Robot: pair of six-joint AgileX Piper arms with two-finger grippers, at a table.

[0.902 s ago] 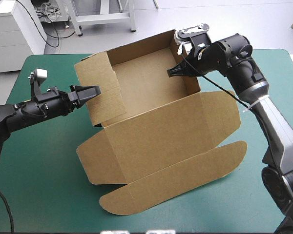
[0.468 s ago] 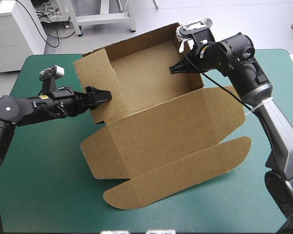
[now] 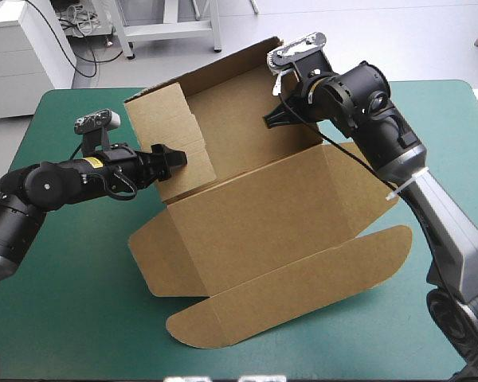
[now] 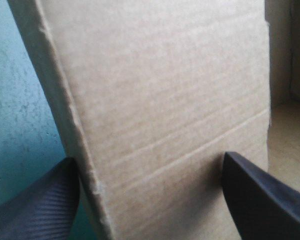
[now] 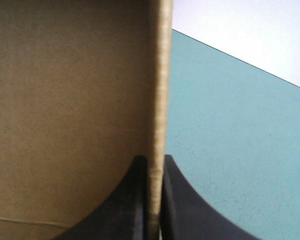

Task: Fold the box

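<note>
The brown box [image 3: 263, 215] stands on the teal-green cover with its back and side walls raised and its lid and rounded front flap [image 3: 295, 290] lying flat toward the front. My left gripper [image 3: 174, 156] is open and straddles the left side wall [image 4: 160, 100], one black finger on each side of the board's edge; the gripper [image 4: 150, 200] shows the wide gap. My right gripper [image 3: 273, 119] is shut on the upper edge of the right side wall [image 5: 157, 100], and the gripper [image 5: 155, 200] pinches that board edge-on.
The box's back wall [image 3: 223, 72] rises at the table's far edge. Bare teal-green cover [image 3: 64, 302] shows at the front left and along the right edge [image 3: 454, 159]. The rounded flap ends short of the front edge.
My left gripper has pushed further right onto the left side wall. My right gripper has shifted a little left with the right wall, and the box has turned slightly.
</note>
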